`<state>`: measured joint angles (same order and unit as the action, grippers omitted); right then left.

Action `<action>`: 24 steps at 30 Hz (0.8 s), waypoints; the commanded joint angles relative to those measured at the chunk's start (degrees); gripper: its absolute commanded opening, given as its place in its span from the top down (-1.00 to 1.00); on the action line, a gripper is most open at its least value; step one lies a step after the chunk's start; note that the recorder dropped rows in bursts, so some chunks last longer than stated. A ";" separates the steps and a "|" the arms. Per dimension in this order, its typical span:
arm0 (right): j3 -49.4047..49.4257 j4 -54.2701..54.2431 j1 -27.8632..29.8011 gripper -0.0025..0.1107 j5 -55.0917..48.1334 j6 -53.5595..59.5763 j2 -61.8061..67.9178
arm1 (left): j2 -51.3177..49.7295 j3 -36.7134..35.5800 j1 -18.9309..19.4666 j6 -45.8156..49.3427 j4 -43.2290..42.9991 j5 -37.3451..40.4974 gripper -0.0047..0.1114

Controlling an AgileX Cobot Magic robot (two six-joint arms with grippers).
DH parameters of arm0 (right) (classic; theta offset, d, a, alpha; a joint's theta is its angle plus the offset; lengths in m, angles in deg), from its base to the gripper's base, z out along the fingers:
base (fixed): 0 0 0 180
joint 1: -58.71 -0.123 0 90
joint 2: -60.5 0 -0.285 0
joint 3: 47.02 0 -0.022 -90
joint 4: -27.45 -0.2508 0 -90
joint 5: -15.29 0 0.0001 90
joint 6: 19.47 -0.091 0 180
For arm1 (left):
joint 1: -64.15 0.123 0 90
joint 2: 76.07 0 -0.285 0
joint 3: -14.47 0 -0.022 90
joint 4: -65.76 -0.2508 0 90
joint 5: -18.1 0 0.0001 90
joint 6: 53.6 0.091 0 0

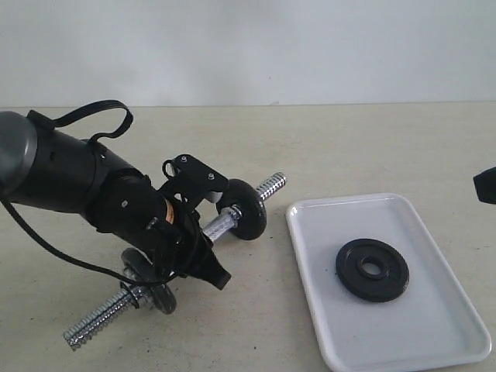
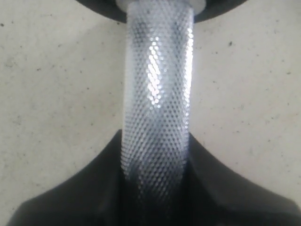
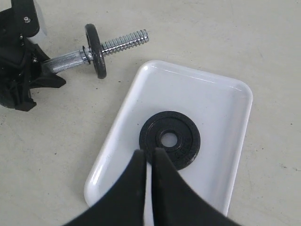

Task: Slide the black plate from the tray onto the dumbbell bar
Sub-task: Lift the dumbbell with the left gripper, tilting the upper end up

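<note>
The black plate lies flat in the white tray. Left of the tray is the dumbbell bar, set diagonally, with a black disc near its tray-side end and another disc near the other. The threaded end beyond the nearer disc is bare. My left gripper is shut on the bar's knurled middle. My right gripper hovers over the tray, shut and empty, its tips well away from the plate.
Everything rests on a beige tabletop with a white wall behind it. The left arm's black body and cable fill the left side. A small black part of the right arm shows at the right edge.
</note>
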<state>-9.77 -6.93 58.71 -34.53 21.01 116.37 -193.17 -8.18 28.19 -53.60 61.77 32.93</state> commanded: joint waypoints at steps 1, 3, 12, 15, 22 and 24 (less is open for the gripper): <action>0.11 0.15 0.03 0.96 0.71 0.53 0.03 | 4.19 0.91 0.09 -0.45 0.28 -2.94 0.84; 0.11 0.15 0.03 0.96 0.81 0.53 0.03 | 4.73 0.91 0.09 -0.45 0.28 -3.06 0.84; 0.11 0.15 0.03 0.96 0.95 0.53 0.03 | 5.96 0.91 0.09 -0.45 0.28 -3.29 0.84; 0.11 0.15 0.03 0.96 0.95 0.53 0.03 | 5.95 0.91 0.09 -0.45 0.28 -3.07 0.84; 0.11 0.15 0.03 0.96 0.95 0.53 0.03 | 5.95 0.91 0.09 -0.45 0.28 -2.93 0.84; 0.11 0.15 0.03 0.96 0.95 0.53 0.03 | 5.95 0.91 0.09 -0.45 0.28 -3.03 0.84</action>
<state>-9.77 -7.01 58.71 -33.87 21.22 116.37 -190.37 -8.54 28.19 -53.60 61.87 35.92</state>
